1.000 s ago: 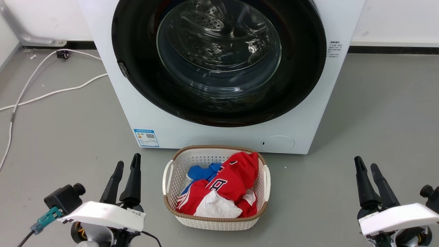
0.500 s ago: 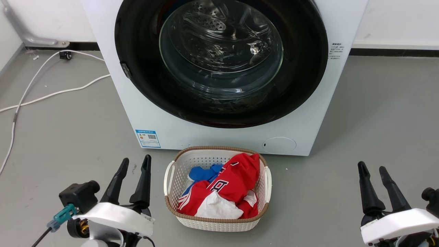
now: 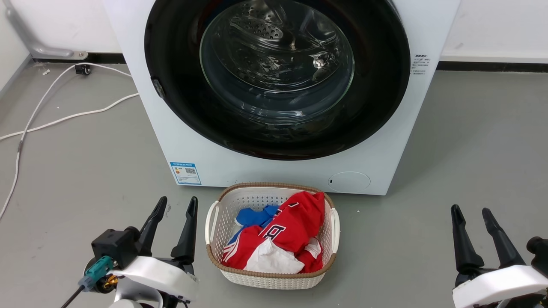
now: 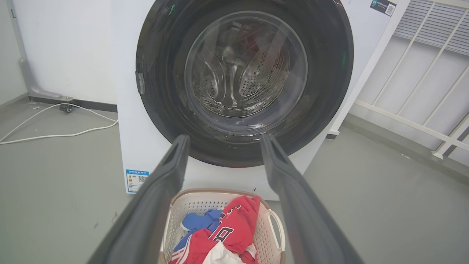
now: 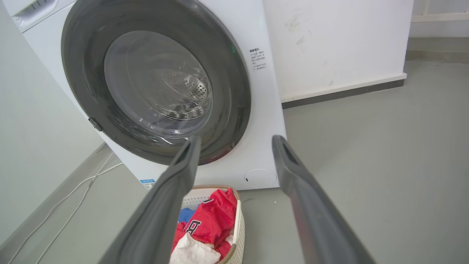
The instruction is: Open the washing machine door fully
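At 8 o'clock in your head view, your left gripper (image 3: 178, 204) has its fingers spread apart, gripping nothing. At 12 o'clock stands the washing machine (image 3: 265, 171), with the washing machine door (image 3: 376, 85) lying closed against its front. At 6 o'clock, just before the machine, sits a white laundry basket (image 3: 274, 280) holding red and blue clothes (image 3: 295, 218). At 4 o'clock, your right gripper (image 3: 470, 211) is likewise spread and empty.

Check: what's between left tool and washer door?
Head view: bare floor, then washing machine front with blue label. Basket sits beside left tool, off that line.
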Tool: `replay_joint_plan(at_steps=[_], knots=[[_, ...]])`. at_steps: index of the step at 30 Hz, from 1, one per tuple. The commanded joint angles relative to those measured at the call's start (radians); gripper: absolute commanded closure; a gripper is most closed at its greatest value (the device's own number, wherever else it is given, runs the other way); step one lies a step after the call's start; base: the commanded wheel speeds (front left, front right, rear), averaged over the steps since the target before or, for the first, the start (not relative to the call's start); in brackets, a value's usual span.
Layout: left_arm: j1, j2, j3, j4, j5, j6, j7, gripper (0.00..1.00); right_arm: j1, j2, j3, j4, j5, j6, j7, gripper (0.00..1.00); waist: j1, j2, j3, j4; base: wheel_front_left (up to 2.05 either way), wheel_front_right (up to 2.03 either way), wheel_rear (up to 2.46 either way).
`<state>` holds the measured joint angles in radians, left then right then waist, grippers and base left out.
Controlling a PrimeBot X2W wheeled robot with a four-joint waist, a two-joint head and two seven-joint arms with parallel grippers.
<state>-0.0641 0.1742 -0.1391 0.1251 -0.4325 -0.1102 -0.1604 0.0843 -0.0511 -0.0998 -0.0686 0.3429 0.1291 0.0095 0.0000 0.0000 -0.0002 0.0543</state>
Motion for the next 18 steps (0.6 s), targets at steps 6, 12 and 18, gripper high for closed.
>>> replay_joint_plan(at_steps=[6, 12, 18], knots=[[-0.018, 0.01, -0.012, 0.0, 0.061, 0.006, -0.021, 0.0, 0.012, 0.0, -0.006, -0.025, -0.063, 0.002, -0.003, 0.0, 0.0, 0.0, -0.001, 0.002, 0.0, 0.0, 0.0], [-0.02, 0.005, -0.012, 0.012, 0.096, 0.009, -0.034, 0.0, 0.022, 0.0, -0.013, -0.031, -0.102, 0.002, -0.01, 0.0, 0.0, 0.0, -0.001, 0.004, 0.0, 0.0, 0.0], [-0.02, -0.003, -0.004, 0.021, 0.127, 0.014, -0.048, 0.0, 0.032, 0.0, -0.021, -0.029, -0.132, 0.002, -0.021, 0.0, 0.0, 0.0, 0.001, 0.006, 0.0, 0.0, 0.0]])
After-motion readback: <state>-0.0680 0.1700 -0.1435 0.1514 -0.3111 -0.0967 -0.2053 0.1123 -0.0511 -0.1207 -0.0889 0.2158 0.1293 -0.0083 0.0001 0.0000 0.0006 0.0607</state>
